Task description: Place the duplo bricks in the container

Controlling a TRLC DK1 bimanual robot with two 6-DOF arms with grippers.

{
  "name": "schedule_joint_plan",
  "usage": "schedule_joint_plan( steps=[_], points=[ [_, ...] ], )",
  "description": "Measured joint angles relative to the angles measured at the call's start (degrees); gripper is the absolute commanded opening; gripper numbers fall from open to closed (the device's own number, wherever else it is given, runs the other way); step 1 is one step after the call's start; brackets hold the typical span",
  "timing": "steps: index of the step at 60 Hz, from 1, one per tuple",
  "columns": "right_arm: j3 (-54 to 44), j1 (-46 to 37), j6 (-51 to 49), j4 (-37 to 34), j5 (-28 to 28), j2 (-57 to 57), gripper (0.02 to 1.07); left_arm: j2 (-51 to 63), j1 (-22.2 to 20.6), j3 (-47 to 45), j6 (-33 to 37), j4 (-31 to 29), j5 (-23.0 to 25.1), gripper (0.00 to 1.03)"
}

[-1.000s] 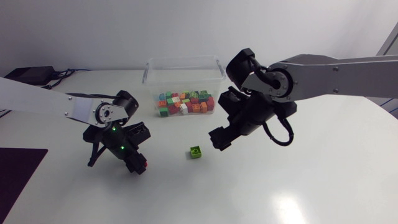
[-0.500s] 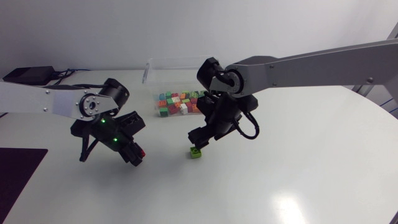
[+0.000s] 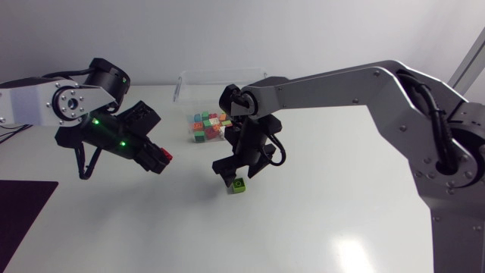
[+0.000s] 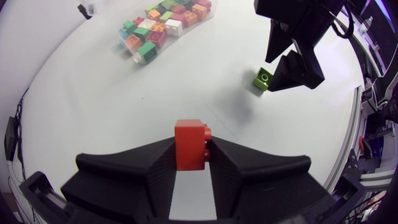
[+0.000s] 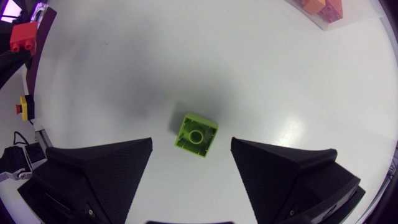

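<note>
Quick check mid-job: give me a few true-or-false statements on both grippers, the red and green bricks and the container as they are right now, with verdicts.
1. The left gripper is shut on the red brick. True.
2. The right gripper is shut on the green brick. False: its fingers stand open on either side of the brick, with a gap on each side.
3. The green brick lies inside the container. False: it sits on the bare table, in front of the container.
4. The container holds many coloured bricks. True.
</note>
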Motion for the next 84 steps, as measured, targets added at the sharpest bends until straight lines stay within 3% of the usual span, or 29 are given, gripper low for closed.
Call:
schedule_joint_plan(
  steps=[15, 31, 40, 48, 53, 84],
  points=[
    [1.7, 0.02, 1.84, -0.68, 1.27, 2.54, 0.81, -2.32, 2.75, 3.41, -4.98, 4.68, 1.99, 0.28],
    [1.75, 0.5, 2.73, -0.72, 2.4, 3.54, 0.72, -3.23, 3.02, 4.31, -9.07, 9.68, 2.47, 0.27],
    [1.75, 1.31, 2.89, -0.48, 2.75, 3.69, 0.53, -4.17, 3.04, 4.33, -10.62, 12.74, 2.58, 0.27],
    [1.75, 1.49, 2.86, 0.13, 3.5, 3.69, 0.48, -4.17, 3.13, 4.33, -12.68, 15.91, 2.6, 0.27],
    [1.51, 1.46, 2.86, 1.07, 3.87, 3.69, 0.32, -4.17, 3.23, 4.33, -14.14, 18.18, 2.58, 0.28],
    [-2.19, -3.19, 2.56, 2.99, 5.44, -9.07, 0.31, 5.38, 0.57, 11.04, -18.91, 27.15, 2.56, 0.28]
  ],
)
